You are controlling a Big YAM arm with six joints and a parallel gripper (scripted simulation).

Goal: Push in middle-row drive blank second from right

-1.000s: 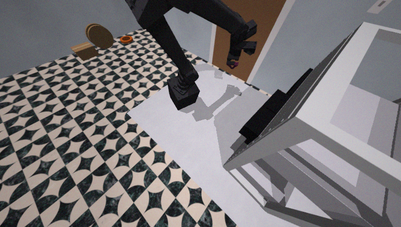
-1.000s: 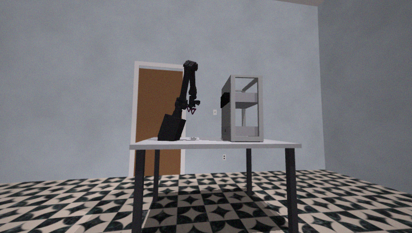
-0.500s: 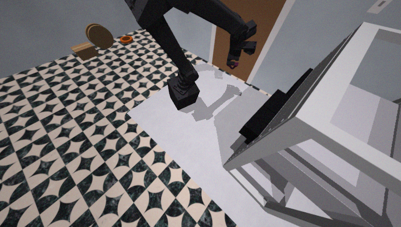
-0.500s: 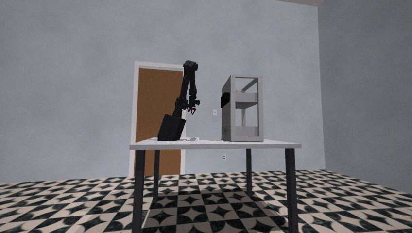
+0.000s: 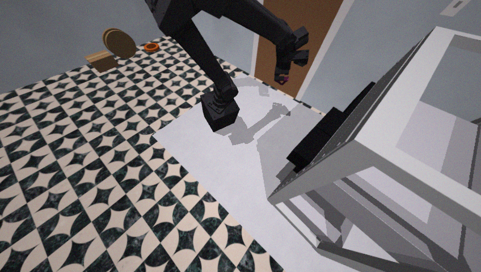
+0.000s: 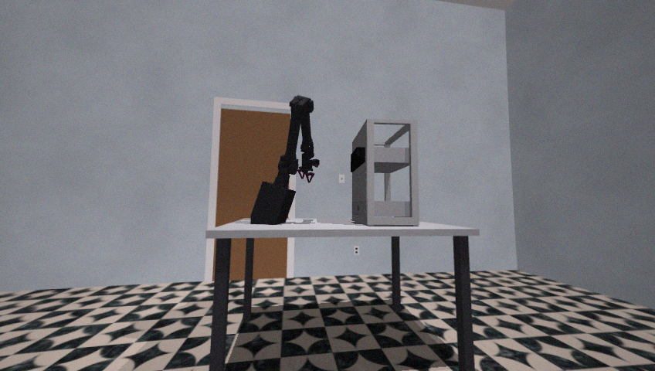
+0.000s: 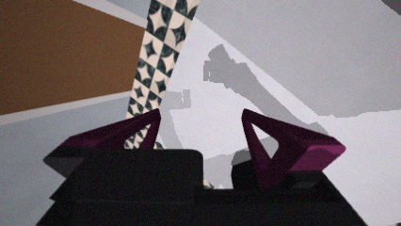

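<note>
The grey open-frame rack (image 6: 385, 173) stands on the white table (image 6: 342, 228), to the right of my arm's base (image 6: 272, 202). Black drive blanks (image 5: 329, 126) stick out of its front face and show as a dark block in the exterior view (image 6: 357, 158). I cannot tell the single blanks apart. My gripper (image 6: 306, 175) hangs in the air left of the rack's front, well apart from it, fingers pointing down. It shows in the top view (image 5: 282, 79) too. In the wrist view the purple fingers stand wide open with nothing between them, over the table top.
A brown door (image 6: 250, 188) is in the wall behind the table. On the checkered floor far off lie a cardboard box (image 5: 101, 60), a round brown disc (image 5: 119, 43) and an orange ring (image 5: 151, 46). The arm's shadow falls on the table (image 5: 260, 124).
</note>
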